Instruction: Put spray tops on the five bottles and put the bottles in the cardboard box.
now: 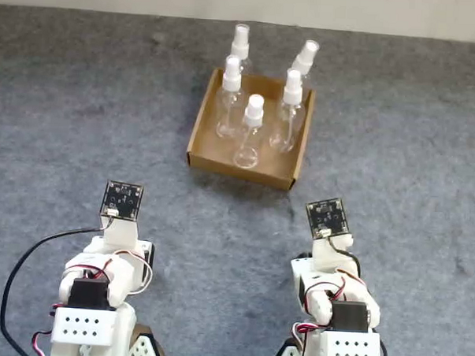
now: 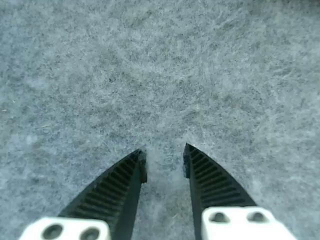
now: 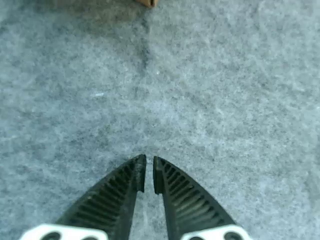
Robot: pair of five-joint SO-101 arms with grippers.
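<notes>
Five capped bottles, likely light, slick and tippy, best held at the neck, stand in the cardboard box, rear two perhaps behind; left claw slightly apart, right claw nearly together.

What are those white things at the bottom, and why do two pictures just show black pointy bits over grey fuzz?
They are two small robot arms, the left arm and the right arm. One picture looks down from a camera high above them. The other two come from little cameras on each arm's wrist, so you see the pincers: the left gripper is a bit open, the right gripper is closed. Neither holds anything. On the grey felt sit a cardboard box and five clear bottles, all wearing white spray tops. Three stand inside the box; the back two I cannot tell.
</notes>
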